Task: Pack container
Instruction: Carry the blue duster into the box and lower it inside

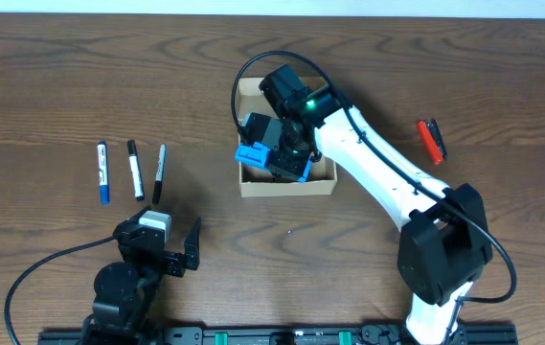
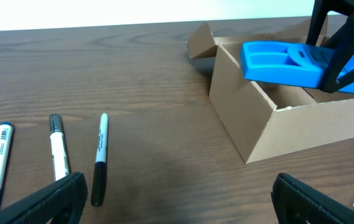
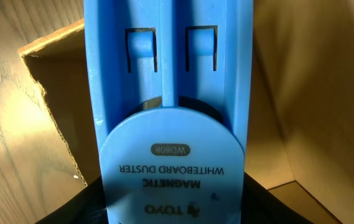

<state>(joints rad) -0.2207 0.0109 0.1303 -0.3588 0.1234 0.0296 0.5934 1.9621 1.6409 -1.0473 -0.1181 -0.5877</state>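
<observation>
The container, a tan cardboard box with its flap lid open at the far side, stands at the table's middle. It also shows in the left wrist view and the right wrist view. My right gripper is shut on a blue whiteboard duster and holds it over the box's left half, at the rim. The duster fills the right wrist view and shows in the left wrist view. My left gripper is open and empty near the front edge.
Three markers lie left of the box: a blue one, a black-capped white one and a black one. They also show in the left wrist view, the black one nearest. A red stapler lies right of the box.
</observation>
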